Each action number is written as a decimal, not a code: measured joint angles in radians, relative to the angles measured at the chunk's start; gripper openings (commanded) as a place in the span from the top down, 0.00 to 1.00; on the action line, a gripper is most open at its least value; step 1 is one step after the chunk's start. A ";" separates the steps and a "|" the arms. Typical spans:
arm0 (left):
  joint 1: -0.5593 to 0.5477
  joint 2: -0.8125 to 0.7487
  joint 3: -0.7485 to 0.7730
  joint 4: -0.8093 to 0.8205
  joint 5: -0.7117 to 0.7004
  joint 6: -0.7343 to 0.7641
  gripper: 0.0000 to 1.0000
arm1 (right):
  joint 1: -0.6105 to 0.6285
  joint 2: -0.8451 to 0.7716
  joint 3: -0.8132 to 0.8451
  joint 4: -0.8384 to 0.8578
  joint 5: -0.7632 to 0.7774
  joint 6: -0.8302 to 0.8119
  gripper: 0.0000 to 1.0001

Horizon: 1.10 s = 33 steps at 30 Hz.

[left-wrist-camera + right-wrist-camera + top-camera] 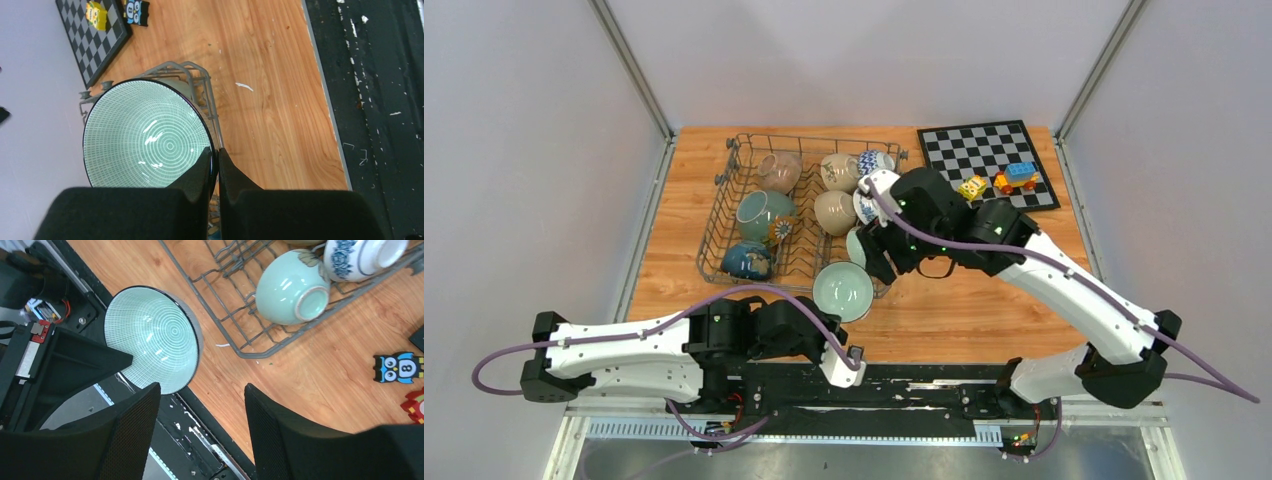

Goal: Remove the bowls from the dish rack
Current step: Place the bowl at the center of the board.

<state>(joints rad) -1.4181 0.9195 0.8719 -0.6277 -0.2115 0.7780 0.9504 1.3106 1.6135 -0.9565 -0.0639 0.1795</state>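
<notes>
The dish rack [796, 240] stands at the middle left of the table and holds several bowls, among them a teal one [764, 215], a dark blue one [749, 260] and a beige one [834, 212]. My left gripper [216, 152] is shut on the rim of a pale green ringed bowl [842, 290], which is tilted on edge by the rack's near right corner [200, 80]. The right gripper [201, 387] hangs open and empty over the rack's right side. Below it lie a mint bowl [290, 287] and a blue-and-white bowl [362, 255] in the rack [235, 335].
A black-and-white chessboard [989, 160] with small toys [1016, 177] lies at the back right. An owl figure [398, 367] lies on the wood to the right of the rack. A black rail [904, 385] runs along the near table edge.
</notes>
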 measured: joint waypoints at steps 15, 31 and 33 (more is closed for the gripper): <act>-0.004 -0.014 -0.001 -0.011 0.108 -0.004 1.00 | 0.108 0.107 -0.032 0.054 0.106 0.010 0.50; -0.004 -0.014 -0.001 -0.011 0.137 -0.025 1.00 | 0.134 0.117 -0.090 0.069 0.161 0.010 0.59; -0.004 -0.014 -0.001 -0.011 0.138 -0.027 1.00 | 0.134 0.122 -0.092 0.072 0.161 0.010 0.59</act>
<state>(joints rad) -1.4220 0.9054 0.8711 -0.6388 -0.0731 0.7509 1.0840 1.4326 1.5219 -0.8848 0.0971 0.1890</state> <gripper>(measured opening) 0.060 0.417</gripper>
